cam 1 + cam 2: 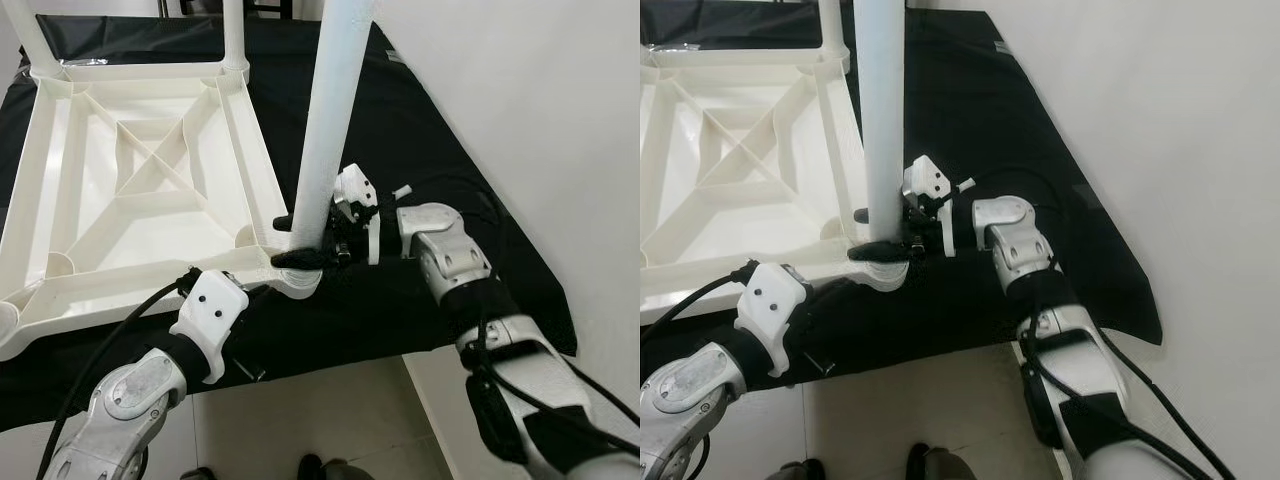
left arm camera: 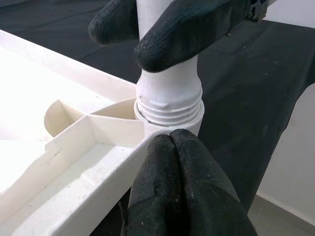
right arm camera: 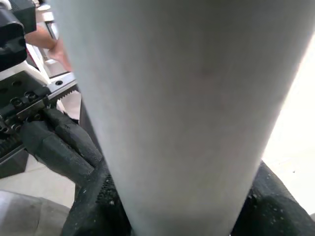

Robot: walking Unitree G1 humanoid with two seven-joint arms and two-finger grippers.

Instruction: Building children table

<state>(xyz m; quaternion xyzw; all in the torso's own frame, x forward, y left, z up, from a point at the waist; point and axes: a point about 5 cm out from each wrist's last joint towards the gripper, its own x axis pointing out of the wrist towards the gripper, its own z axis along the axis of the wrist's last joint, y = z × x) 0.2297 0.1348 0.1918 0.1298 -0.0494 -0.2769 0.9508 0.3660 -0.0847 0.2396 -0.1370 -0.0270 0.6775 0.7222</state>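
Observation:
The white plastic table top (image 1: 150, 180) lies upside down on a black cloth. A white table leg (image 1: 330, 120) stands upright in the socket (image 2: 170, 115) at the top's near right corner, and its threaded end (image 2: 170, 98) shows just above the socket rim. My right gripper (image 1: 300, 240) is shut on the leg just above the socket, one finger on each side (image 3: 74, 196). My left gripper (image 2: 170, 187) is shut with nothing between its fingers, its tips at the outer side of the rim by the socket.
Two more white legs (image 1: 233, 35) stand in the far corners of the top. The black cloth (image 1: 450, 170) ends near my arms, with tiled floor (image 1: 330, 410) below. A white wall (image 1: 540, 100) runs close on the right.

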